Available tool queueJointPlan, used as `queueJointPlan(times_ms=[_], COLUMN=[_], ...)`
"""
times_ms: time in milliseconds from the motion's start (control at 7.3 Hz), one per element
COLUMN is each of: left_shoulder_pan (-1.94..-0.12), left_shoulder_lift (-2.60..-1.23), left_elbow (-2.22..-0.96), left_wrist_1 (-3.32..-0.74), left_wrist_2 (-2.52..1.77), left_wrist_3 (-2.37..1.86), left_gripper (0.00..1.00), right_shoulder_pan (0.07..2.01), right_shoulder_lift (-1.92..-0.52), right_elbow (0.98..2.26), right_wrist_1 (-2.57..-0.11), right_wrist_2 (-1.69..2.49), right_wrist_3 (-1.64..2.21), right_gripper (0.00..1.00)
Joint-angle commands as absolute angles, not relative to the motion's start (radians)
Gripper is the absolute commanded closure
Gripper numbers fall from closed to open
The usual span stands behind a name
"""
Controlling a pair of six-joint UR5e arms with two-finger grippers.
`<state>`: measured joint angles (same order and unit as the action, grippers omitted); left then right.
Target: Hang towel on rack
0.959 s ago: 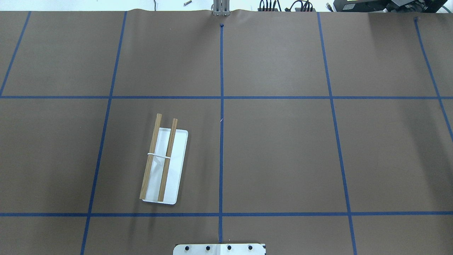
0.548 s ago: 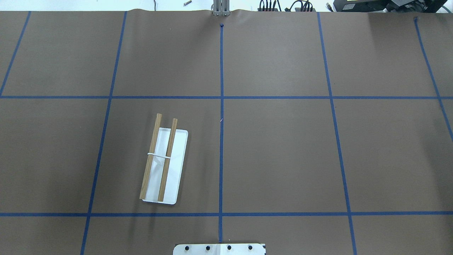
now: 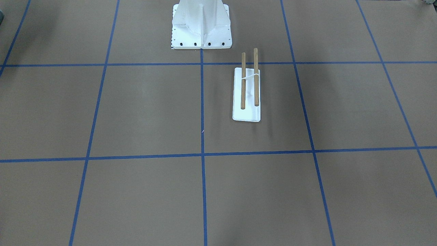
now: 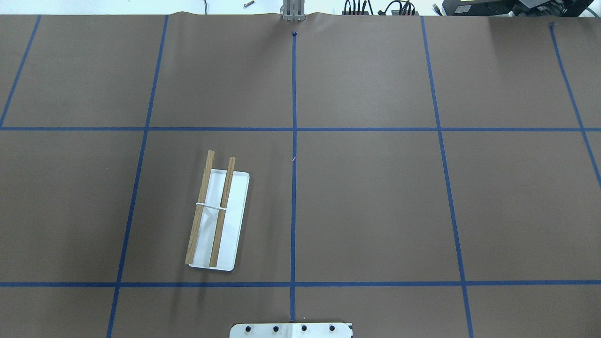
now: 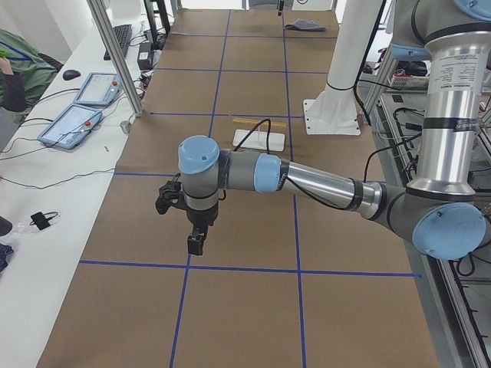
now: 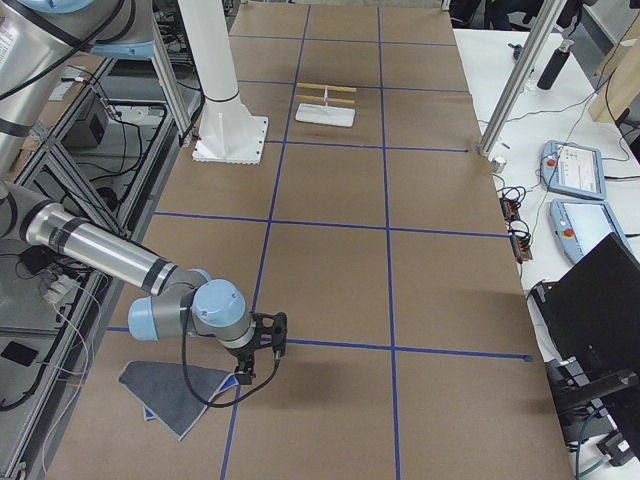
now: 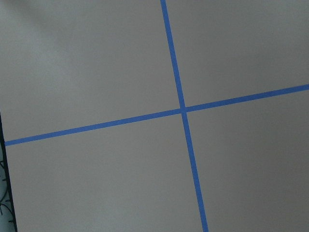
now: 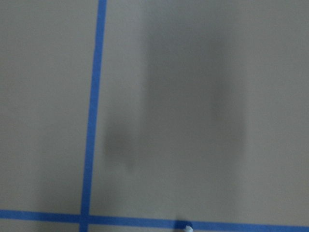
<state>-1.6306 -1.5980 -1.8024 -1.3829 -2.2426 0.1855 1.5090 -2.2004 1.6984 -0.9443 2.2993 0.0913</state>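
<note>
Exterior left view shows me the left gripper [image 5: 196,245] hanging fingers-down from the near arm, above bare brown paper [image 5: 253,307] and close to a blue tape line [image 5: 138,264]. It shows in no closer view, so I cannot tell how its jaws stand, but they hold nothing. My left wrist camera gives only paper and a tape crossing.

Moving right, the rack [image 4: 233,220] stands just left of the centre tape line in the overhead view, well apart from both grippers. It has two parallel brown wooden dowels, a thin white crosspiece and upright, and a flat white rectangular base plate. Nothing hangs on it. The white bolted pedestal [image 3: 201,24] sits near it, on the robot's side.

At the far right end of the table, the exterior right view shows the towel [image 6: 175,392] lying on the paper near the robot-side edge. Its dark grey face is up, crumpled slightly, with a blue corner poking out underneath. The right gripper [image 6: 245,376] hangs just beside the towel's edge, over a tape line. It does not touch the cloth, but I cannot tell how far its jaws are apart. The right wrist camera is blurred, showing paper, tape and shadow
</note>
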Motion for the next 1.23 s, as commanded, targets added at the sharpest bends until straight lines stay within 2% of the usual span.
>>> queueJointPlan(times_ms=[0, 137, 274, 548, 822, 1096], left_shoulder_pan=[-1.631, -1.631, -1.631, -1.631, -1.631, -1.631], left_shoulder_lift=[-1.588, -1.566, -1.546, -1.534, -1.534, -1.535], left_elbow=[-1.802, -1.802, -1.802, -1.802, -1.804, -1.804], left_wrist_1=[-1.393, -1.434, -1.472, -1.480, -1.482, -1.485], left_wrist_2=[-2.243, -2.243, -2.243, -2.243, -2.243, -2.244], left_wrist_3=[0.186, 0.184, 0.183, 0.184, 0.184, 0.184], left_gripper=[0.01, 0.01, 0.01, 0.01, 0.01, 0.01], right_shoulder_pan=[1.503, 1.499, 1.494, 1.467, 1.305, 1.240], right_shoulder_lift=[-2.270, -2.269, -2.267, -2.235, -2.185, -2.183], right_elbow=[1.617, 1.542, 1.528, 1.528, 1.528, 1.526], right_wrist_1=[-0.846, -0.775, -0.764, -0.765, -0.761, -0.756], right_wrist_2=[2.250, 2.234, 2.233, 2.246, 2.243, 2.234], right_wrist_3=[0.068, 0.061, 0.058, 0.098, 0.292, 0.321], right_gripper=[0.04, 0.04, 0.04, 0.05, 0.06, 0.06])
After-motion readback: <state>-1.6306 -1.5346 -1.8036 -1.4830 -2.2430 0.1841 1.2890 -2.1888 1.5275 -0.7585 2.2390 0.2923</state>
